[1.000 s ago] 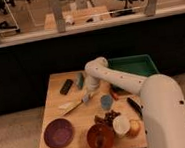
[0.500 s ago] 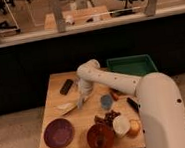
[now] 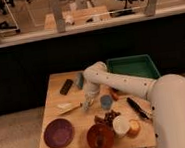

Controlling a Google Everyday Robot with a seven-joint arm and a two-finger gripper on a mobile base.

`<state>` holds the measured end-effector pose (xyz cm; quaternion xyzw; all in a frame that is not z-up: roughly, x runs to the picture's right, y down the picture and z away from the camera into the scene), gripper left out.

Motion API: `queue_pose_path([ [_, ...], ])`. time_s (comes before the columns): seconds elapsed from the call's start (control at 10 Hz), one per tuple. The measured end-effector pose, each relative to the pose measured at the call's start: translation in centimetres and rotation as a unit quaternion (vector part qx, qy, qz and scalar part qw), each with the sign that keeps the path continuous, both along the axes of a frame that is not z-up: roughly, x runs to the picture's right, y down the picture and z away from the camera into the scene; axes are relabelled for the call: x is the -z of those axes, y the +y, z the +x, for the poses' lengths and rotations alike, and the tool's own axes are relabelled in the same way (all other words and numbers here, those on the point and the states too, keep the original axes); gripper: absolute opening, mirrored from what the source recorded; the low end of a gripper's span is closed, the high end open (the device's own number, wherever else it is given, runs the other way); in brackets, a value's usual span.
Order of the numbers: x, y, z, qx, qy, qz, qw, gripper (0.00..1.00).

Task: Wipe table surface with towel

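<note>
The table surface (image 3: pixel 75 118) is a small square top of light tan wood in the middle of the camera view. A pale, flat towel (image 3: pixel 67 107) lies on its left-centre part. My white arm reaches in from the lower right and bends down over the table. My gripper (image 3: pixel 87 104) points down at the towel's right end, touching or just above it.
On the table: a black object (image 3: pixel 66 86), a teal item (image 3: pixel 79 80), a green tray (image 3: pixel 132 67), a blue cup (image 3: pixel 106 102), a purple plate (image 3: pixel 58 132), a brown bowl (image 3: pixel 100 137), a white cup (image 3: pixel 121 125), an orange fruit (image 3: pixel 134 129). A long counter with glass panels (image 3: pixel 80 27) stands behind.
My arm's bend has swung left and my gripper has moved a little sideways, near the towel's right end. The towel and the other things have not visibly moved.
</note>
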<state>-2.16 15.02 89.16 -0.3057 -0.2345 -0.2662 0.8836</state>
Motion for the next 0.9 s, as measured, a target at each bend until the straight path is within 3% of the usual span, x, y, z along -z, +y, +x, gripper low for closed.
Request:
queue_pose_path([
  [0.3, -0.2, -0.4, 1.6, -0.018, 0.015, 0.001, 0.9997, 0.0],
  [0.9, -3.9, -4.1, 2.2, -0.038, 0.033, 0.015, 0.9986, 0.0],
])
